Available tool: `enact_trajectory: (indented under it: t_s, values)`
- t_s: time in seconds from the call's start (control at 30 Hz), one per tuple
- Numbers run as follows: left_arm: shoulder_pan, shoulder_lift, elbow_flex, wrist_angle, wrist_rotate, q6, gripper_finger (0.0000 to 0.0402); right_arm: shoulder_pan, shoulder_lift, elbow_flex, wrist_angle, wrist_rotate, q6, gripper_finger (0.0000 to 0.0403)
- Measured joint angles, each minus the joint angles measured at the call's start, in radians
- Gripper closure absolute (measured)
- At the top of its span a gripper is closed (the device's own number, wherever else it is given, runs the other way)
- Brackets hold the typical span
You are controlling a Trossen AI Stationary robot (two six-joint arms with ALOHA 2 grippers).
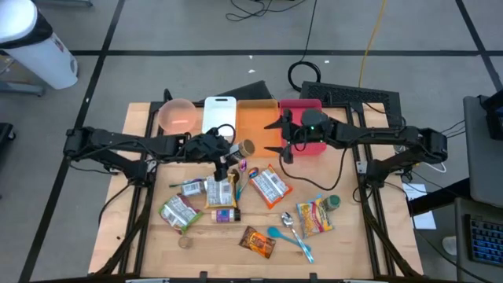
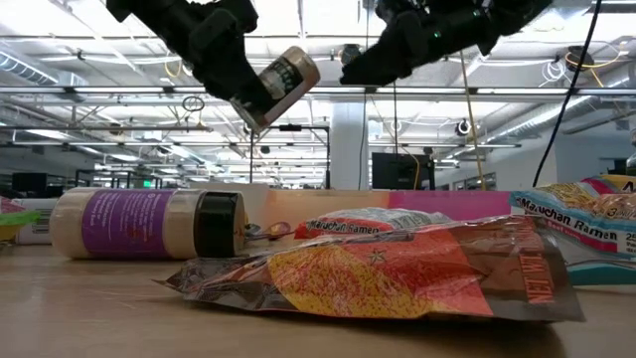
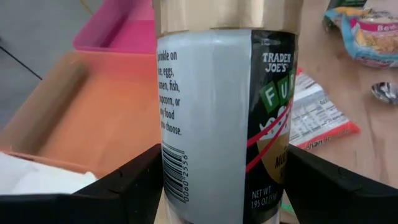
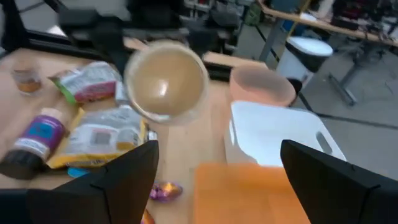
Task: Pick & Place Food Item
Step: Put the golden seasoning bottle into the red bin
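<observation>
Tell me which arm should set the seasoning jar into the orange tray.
Left. The left gripper already holds the seasoning jar lifted off the table, right at the edge of the orange tray. The right gripper hangs open and empty over the trays, facing the jar.

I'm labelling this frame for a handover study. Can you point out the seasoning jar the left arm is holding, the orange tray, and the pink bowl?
Grey-labelled seasoning jar with gold cap (image 3: 211, 118): left wrist view, on its label.
Orange rectangular plastic tray (image 1: 253, 119): high view, on its bare floor.
Translucent pink plastic bowl (image 1: 178, 115): high view, on its inside.
</observation>
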Motion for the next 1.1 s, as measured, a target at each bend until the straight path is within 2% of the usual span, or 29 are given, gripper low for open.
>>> enact_trajectory:
  t_s: [0.2,0.3,0.6,0.77,1.1]
  values:
    - [0.043,0.000,0.000,-0.003,0.069,0.020,0.0120,0.003,0.004,0.018,0.035,-0.158,0.087,0.0058]
    - [0.053,0.000,0.000,-0.002,0.068,0.033,0.0120,0.003,0.029,0.019,0.052,-0.189,0.113,0.0059]
    - [0.055,0.000,0.000,-0.001,0.069,0.044,0.0120,0.003,0.147,0.018,0.242,-0.199,0.189,0.0058]
    - [0.055,0.002,0.000,-0.003,0.069,0.041,0.0120,0.000,0.202,0.020,0.342,-0.273,0.260,0.0058]
    - [0.050,0.004,0.000,0.000,0.050,0.014,0.0120,0.002,0.259,0.087,0.340,-0.223,0.233,0.0057]
